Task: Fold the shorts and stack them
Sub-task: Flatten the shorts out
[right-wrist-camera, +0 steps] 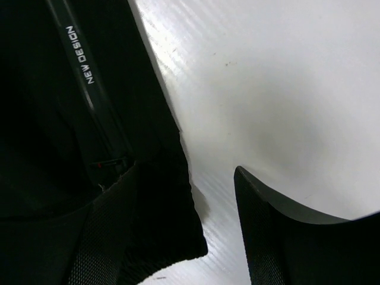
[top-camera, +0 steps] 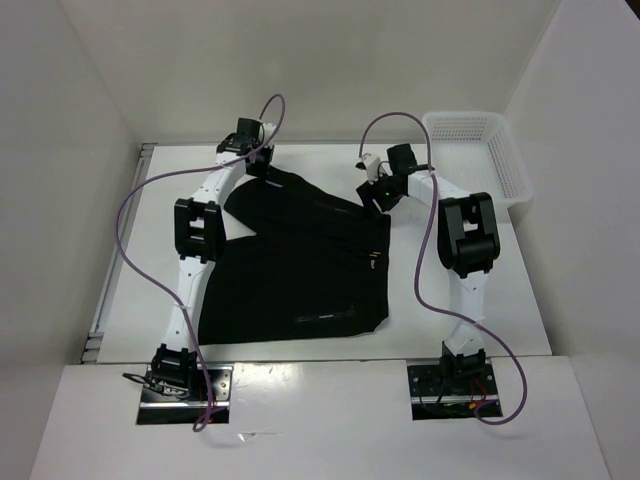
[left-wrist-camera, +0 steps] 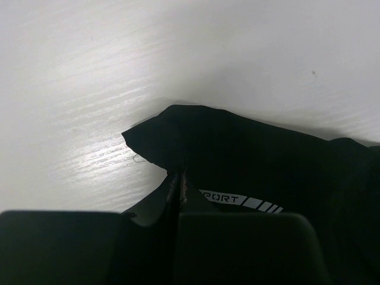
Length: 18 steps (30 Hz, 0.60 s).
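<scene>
Two grippers at the shorts (top-camera: pixel 300 270), which I see spread on the table (top-camera: pixel 135 290) between the arms: left gripper (left-wrist-camera: pixel 178 190) pinched together on the far left corner, right gripper (right-wrist-camera: pixel 187 169) with fingers apart, one over cloth, one over bare table.

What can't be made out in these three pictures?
- Left wrist view: the start of the pale print on the shorts, hidden behind the left fingers or a fold.
- Right wrist view: whether the right fingers touch the shorts; black on black.
- Top view: that print, too small to read.
</scene>
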Tool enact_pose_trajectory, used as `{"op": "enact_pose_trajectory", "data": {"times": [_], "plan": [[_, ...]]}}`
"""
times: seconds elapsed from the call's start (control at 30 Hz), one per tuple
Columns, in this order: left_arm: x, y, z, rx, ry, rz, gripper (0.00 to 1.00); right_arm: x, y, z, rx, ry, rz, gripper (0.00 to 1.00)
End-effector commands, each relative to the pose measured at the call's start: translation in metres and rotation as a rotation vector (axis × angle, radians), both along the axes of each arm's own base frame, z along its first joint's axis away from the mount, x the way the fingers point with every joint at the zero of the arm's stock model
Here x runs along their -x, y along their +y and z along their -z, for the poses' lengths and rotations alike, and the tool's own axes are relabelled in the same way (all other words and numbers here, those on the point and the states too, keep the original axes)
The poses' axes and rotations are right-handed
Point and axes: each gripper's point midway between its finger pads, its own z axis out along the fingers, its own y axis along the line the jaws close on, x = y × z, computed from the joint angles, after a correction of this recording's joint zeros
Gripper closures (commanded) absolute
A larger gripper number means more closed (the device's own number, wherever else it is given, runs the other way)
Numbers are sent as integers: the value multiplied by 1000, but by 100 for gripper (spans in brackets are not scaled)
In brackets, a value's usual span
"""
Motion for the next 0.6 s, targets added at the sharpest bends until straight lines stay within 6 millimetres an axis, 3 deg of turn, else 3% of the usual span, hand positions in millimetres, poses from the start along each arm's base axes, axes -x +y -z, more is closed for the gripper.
{"op": "enact_pose_trajectory", "data": {"times": [0.0, 0.1, 0.2, 0.3, 0.47, 0.57], "plan": [[2, -4, -56, 22, -60, 17, 100, 5, 7, -47, -109, -15, -66, 30], [5, -6, -53, 7, -50, 14, 100, 9, 15, -56, -152, -9, -94, 30], [8, -2, -54, -11, -45, -2, 100, 3, 17, -86, -199, -56, -91, 30], [11, 1, -51, -22, -34, -10, 100, 3, 17, -98, -207, -75, -85, 30], [13, 3, -48, -33, -27, -18, 100, 30, -1, -44, -119, 23, -39, 30], [13, 3, -48, -33, -27, -18, 100, 29, -15, -20, -40, 35, -16, 30]]}}
